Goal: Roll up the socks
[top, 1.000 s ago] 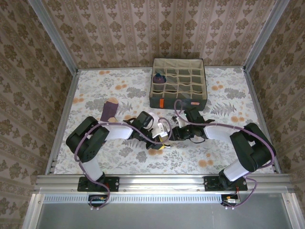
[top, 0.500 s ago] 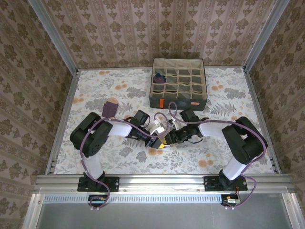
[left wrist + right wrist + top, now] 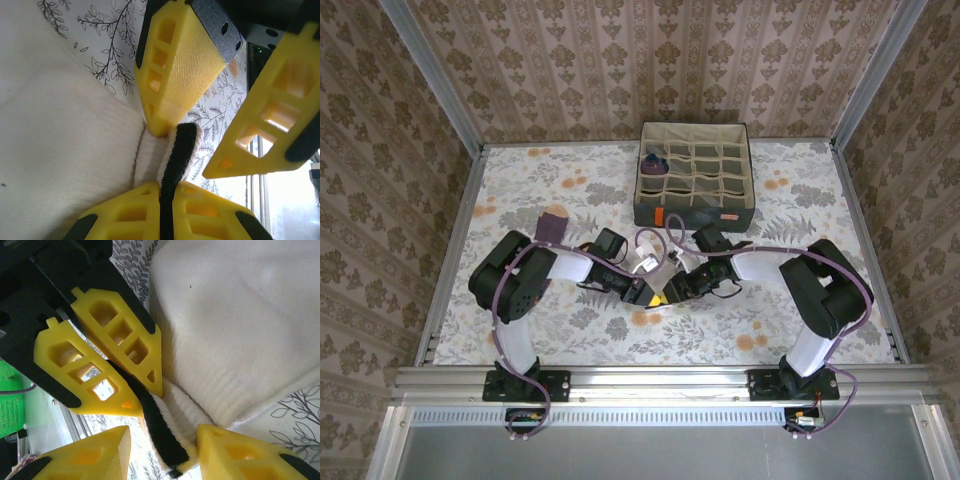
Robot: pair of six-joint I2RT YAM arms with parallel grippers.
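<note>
A white sock [image 3: 65, 150] with a dark-striped cuff [image 3: 180, 145] lies bunched on the floral table, mid-front. My left gripper [image 3: 165, 189] is shut on the black edge of that cuff. My right gripper [image 3: 162, 440] stands open, the cuff [image 3: 165, 435] lying loose between its fingers [image 3: 235, 455], tip to tip with the left gripper's fingers [image 3: 125, 340]. From above, both grippers [image 3: 648, 293] [image 3: 672, 289] meet beside the white sock [image 3: 646, 262]. A purple sock [image 3: 552, 225] lies flat to the left. Another purple sock [image 3: 653, 163] sits in a box cell.
The grey fabric box [image 3: 695, 212] with beige grid cells stands at the back, just beyond the right arm. A rail [image 3: 660, 380] runs along the near table edge. Patterned walls close in the table on three sides.
My right gripper's jaws have spread apart around the cuff. Both wrists have drifted slightly left, and the left gripper has kept its pinch on the cuff.
</note>
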